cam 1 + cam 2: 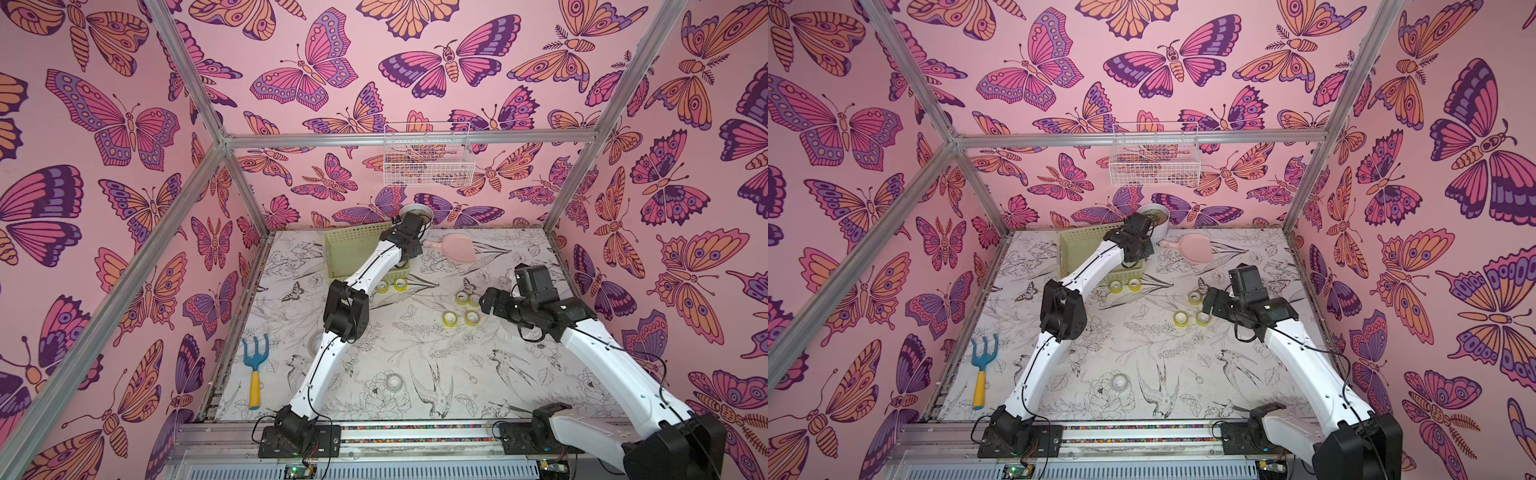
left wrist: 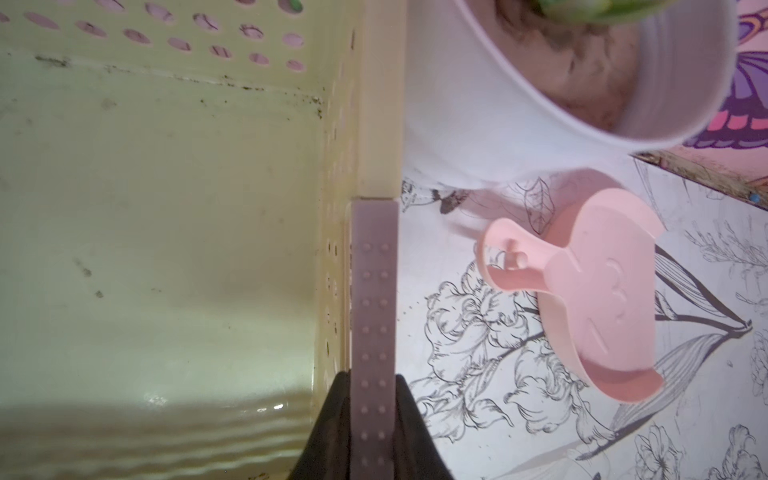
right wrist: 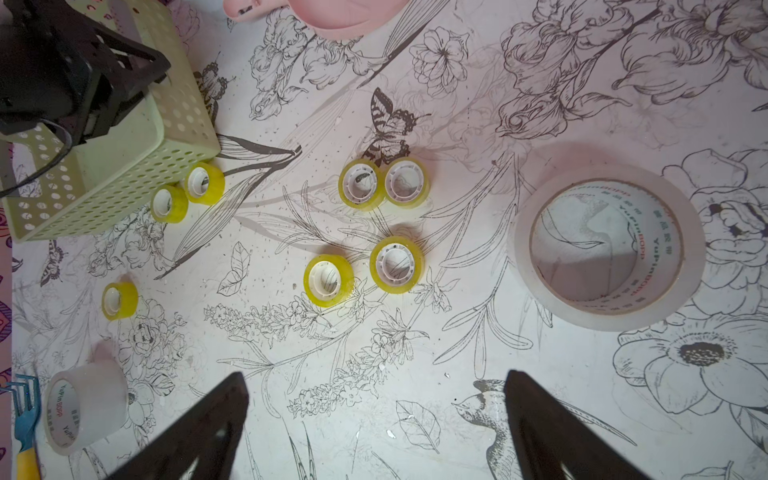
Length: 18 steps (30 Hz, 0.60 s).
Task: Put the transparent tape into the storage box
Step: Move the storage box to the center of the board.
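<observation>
The storage box [image 1: 345, 243] [image 1: 1077, 245], pale yellow-green with perforated sides, stands at the back of the table. My left gripper [image 2: 372, 203] is shut on its side wall [image 2: 380, 124], and the box floor [image 2: 166, 208] is bare. Several small yellow tape rolls lie on the table: two beside the box [image 1: 382, 286] [image 3: 204, 183], a cluster mid-table [image 1: 449, 318] [image 3: 397, 264], and one apart [image 3: 120, 301]. A wide colourless roll [image 3: 609, 245] lies flat; another [image 3: 85, 409] lies flat too. My right gripper [image 3: 376, 374] [image 1: 486, 301] hangs open and empty just short of the cluster.
A pink scoop [image 1: 455, 248] [image 2: 602, 291] and a white plant pot [image 1: 1156, 216] [image 2: 478, 104] sit right of the box. A blue hand rake with a yellow handle [image 1: 254, 365] lies at the table's left edge. A white wire basket [image 1: 428, 156] hangs on the back wall.
</observation>
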Each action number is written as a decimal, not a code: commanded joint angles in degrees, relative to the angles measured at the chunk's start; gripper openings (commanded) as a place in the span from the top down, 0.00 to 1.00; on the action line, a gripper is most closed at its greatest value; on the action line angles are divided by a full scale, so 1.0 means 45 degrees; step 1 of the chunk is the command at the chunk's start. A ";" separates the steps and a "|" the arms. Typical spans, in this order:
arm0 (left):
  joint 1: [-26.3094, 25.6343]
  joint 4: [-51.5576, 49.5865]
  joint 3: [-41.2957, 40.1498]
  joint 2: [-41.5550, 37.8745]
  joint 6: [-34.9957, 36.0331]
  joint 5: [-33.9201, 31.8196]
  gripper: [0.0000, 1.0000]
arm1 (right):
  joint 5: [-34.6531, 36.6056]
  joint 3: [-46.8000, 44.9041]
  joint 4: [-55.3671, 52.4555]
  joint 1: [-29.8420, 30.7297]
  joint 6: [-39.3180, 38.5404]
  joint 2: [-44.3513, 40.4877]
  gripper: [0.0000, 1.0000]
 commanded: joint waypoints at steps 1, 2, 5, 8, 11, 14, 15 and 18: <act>-0.0785 0.0001 -0.1348 -0.0439 -0.1457 0.0436 1.00 | -0.0077 -0.0089 -0.0368 0.0049 -0.0082 -0.0166 0.01; -0.0899 0.0001 -0.1712 -0.0646 -0.1670 0.0403 1.00 | -0.0085 -0.0118 -0.0369 0.0050 -0.0100 -0.0186 0.01; -0.1338 -0.0006 -0.2850 -0.1286 -0.2447 0.0343 1.00 | -0.0111 -0.0244 -0.0292 0.0050 -0.0122 -0.0274 0.01; -0.1899 0.0006 -0.4094 -0.1933 -0.3158 -0.0001 1.00 | -0.0196 -0.0320 -0.0291 0.0050 -0.0159 -0.0264 0.01; -0.2372 0.0007 -0.5190 -0.2485 -0.3949 0.0133 1.00 | -0.0230 -0.0382 -0.0291 0.0050 -0.0234 -0.0243 0.01; -0.2838 0.0073 -0.6203 -0.3088 -0.4547 0.0127 1.00 | -0.0177 -0.0422 -0.0347 0.0031 -0.0252 -0.0208 0.01; -0.3013 0.0065 -0.6442 -0.3267 -0.4605 -0.0017 1.00 | -0.0134 -0.0422 -0.0369 0.0030 -0.0258 -0.0222 0.01; -0.3359 0.0246 -0.6588 -0.3379 -0.4477 0.0136 1.00 | -0.0038 -0.0471 -0.0370 -0.0026 -0.0224 -0.0251 0.01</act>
